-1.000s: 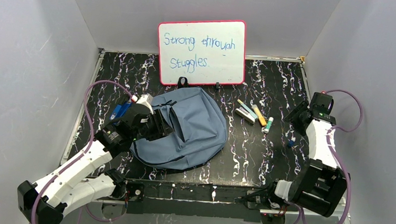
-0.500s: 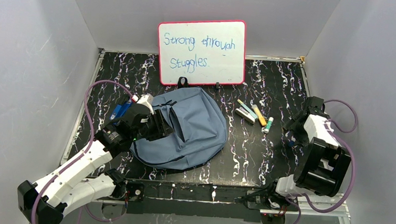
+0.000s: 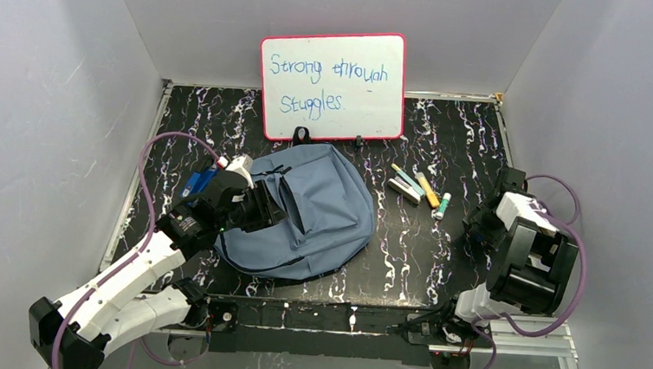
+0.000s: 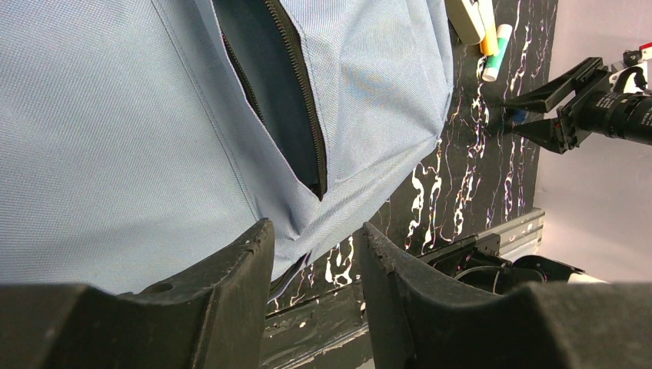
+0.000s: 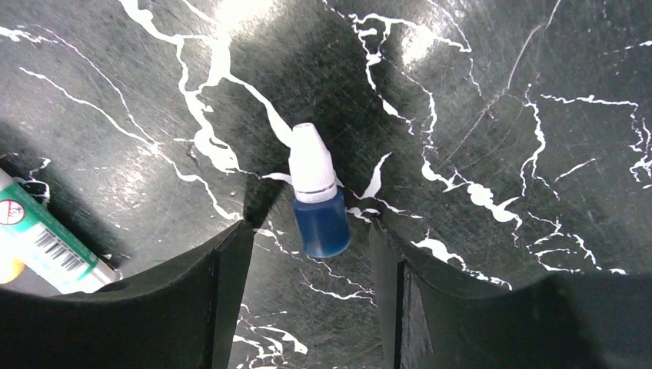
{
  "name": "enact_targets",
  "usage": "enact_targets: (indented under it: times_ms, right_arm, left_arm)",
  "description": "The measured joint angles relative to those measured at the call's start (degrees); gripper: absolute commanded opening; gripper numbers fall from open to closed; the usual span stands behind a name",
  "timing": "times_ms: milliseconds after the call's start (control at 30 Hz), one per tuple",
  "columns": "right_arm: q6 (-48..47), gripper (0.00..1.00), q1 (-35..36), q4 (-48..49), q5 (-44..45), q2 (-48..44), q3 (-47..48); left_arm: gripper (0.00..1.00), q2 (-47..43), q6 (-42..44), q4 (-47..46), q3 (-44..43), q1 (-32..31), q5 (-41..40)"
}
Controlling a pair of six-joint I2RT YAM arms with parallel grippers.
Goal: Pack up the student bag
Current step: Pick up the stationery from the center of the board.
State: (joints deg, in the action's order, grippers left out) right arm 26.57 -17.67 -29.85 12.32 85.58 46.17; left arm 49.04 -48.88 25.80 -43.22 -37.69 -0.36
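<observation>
Tabletop (image 3: 422, 256) — black marble (white-veined), student bag (image 3: 330, 211), grey walls (image 3: 52, 87)

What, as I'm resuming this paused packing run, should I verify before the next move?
1. Blue bottle lies between the fingers of the right gripper: ok.
2. Right jaws open either side of it: ok.
3. Bottle's white cap on: ok.
4. Student bag zipper opening gapes: ok.
5. Left gripper pinching bag fabric: no.
6. Green-labelled marker clear of right gripper: cannot tell.
</observation>
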Motion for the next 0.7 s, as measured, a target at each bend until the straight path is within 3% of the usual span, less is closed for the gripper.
enact_targets:
  times_ms: [233, 700]
  right_arm:
    - [-0.44, 0.59, 0.0, 1.31, 0.11, 0.83, 0.24]
    - [-1.38, 0.32, 0.02, 3.96, 1.14, 2.27, 1.31]
  left_arm:
    - [0.42, 0.0, -0.02, 0.0, 0.0, 0.0, 0.0]
    - [0.42, 0.28, -0.02, 0.0, 0.0, 0.0, 0.0]
